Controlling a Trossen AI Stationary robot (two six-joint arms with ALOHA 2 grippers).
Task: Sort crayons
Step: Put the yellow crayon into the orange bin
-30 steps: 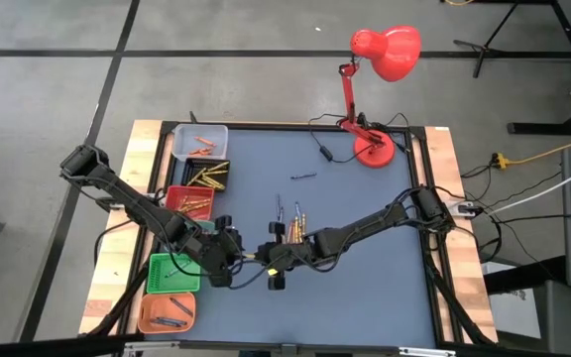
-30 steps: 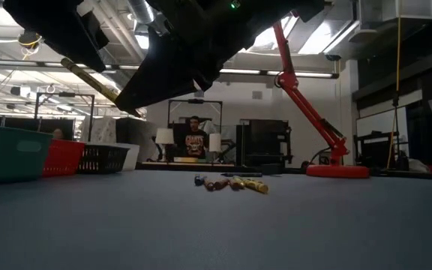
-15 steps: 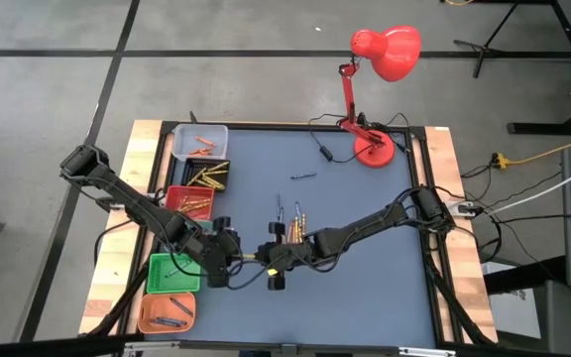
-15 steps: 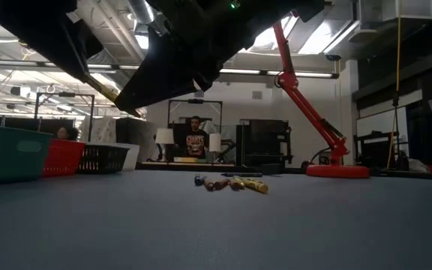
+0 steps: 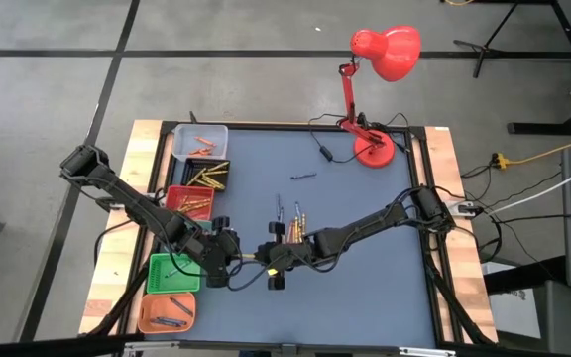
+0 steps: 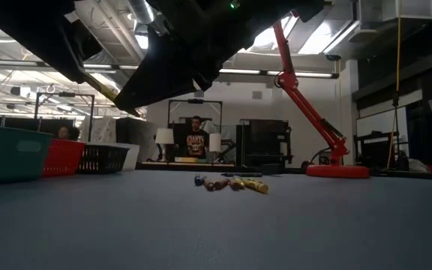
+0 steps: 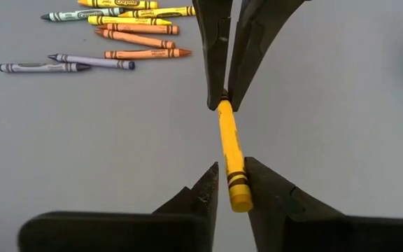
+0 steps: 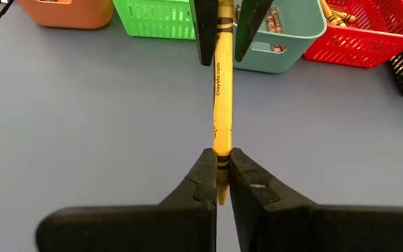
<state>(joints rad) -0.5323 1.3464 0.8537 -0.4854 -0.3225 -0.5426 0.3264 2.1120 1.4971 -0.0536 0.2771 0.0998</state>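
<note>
Near the worktop's middle, left of centre, my two grippers meet nose to nose over bare mat with a yellow crayon (image 7: 229, 154) spanning the gap between them, clear of the surface. Right gripper (image 8: 220, 168): jaws pressed together on one end of the crayon, a firm pinch. Left gripper (image 7: 231, 187): fingers sit either side of the other end; whether they grip it or only bracket it I cannot tell, since a sliver of gap seems to show on one side. Step in hand, as I judge it: a hand-over from right to left, midway. Loose crayons (image 5: 290, 220) lie in a small cluster near the worktop's centre, unsorted. Along the left edge stands the row of bins: grey bin (image 5: 182, 142), black bin (image 5: 224, 167), red bin (image 5: 172, 194), green bin (image 5: 157, 268), orange bin (image 5: 147, 311). Yellow sticks appear to lie in the black one. Next move calls for: left jaws seated square on the crayon before the right lets go, then a carry toward the bin row without tilting the stick loose.
</note>
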